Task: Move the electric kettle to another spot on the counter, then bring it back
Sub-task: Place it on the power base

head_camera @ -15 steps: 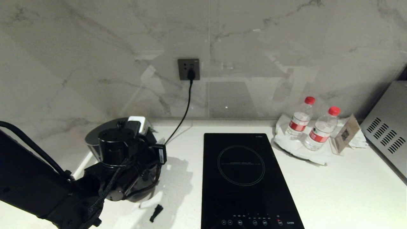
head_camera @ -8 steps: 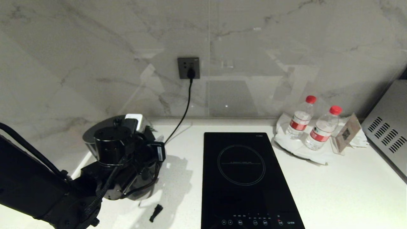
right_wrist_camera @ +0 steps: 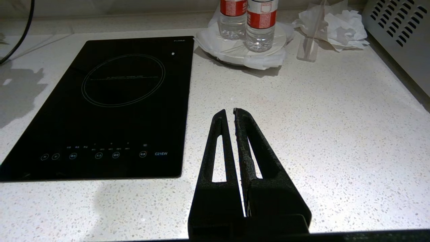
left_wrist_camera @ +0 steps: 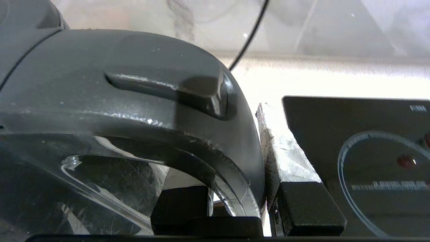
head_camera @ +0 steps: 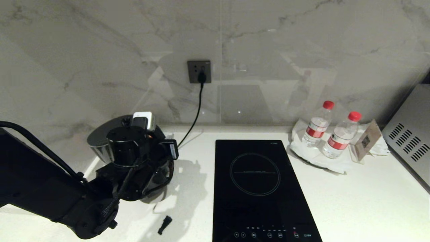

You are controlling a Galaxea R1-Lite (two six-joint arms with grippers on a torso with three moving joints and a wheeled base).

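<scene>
two capped water bottles [head_camera: 317, 125] on counter [head_camera: 352, 201]

The left arm [head_camera: 43, 191] is matte black, built of thick blocky links with round joint housings. A black cylinder [head_camera: 125, 146] with small screws in its flat top caps the wrist, a small white box [head_camera: 142, 120] sits behind it, and a thin black cable [head_camera: 40, 148] arcs along the upper link; a ribbed hose runs beside the joints. The right end effector [right_wrist_camera: 232, 114] has two black, rough-textured triangular fingers, each cut with a long slot, tapering to narrow tips
</scene>
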